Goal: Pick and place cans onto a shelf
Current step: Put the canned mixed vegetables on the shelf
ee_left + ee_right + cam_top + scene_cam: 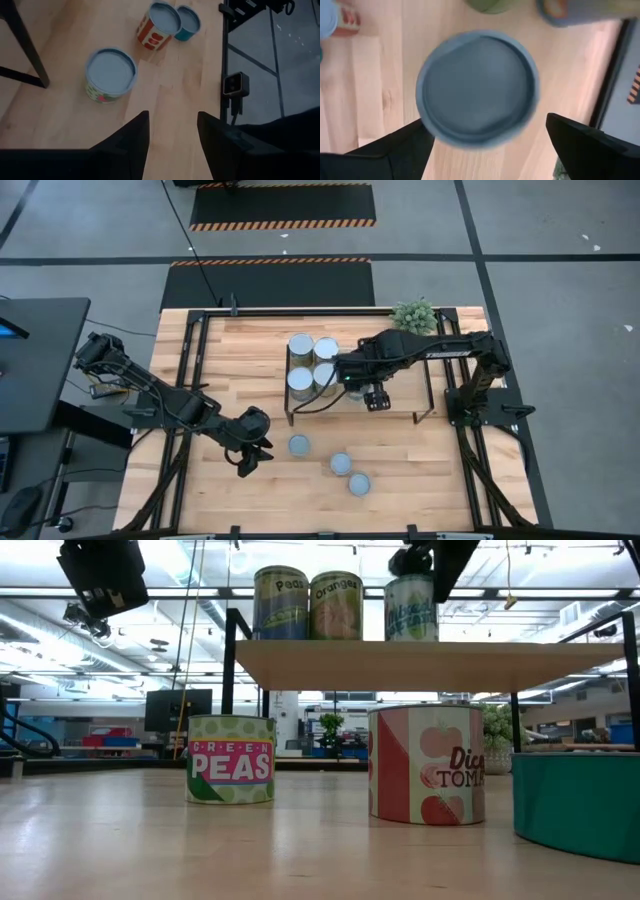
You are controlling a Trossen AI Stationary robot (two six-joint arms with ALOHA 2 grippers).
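Wooden table (420, 470) with a low shelf (400, 405) at its back.
Five cans (312, 364) sit on the shelf, three (340, 464) on the table, pale-topped with printed labels. Right gripper (485, 145), jaws apart, hangs over a shelf can; left gripper (247, 463), jaws apart, hovers near the table cans.

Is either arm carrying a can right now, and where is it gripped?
No. The left gripper is open over bare table. The right gripper is open above a can on the shelf.
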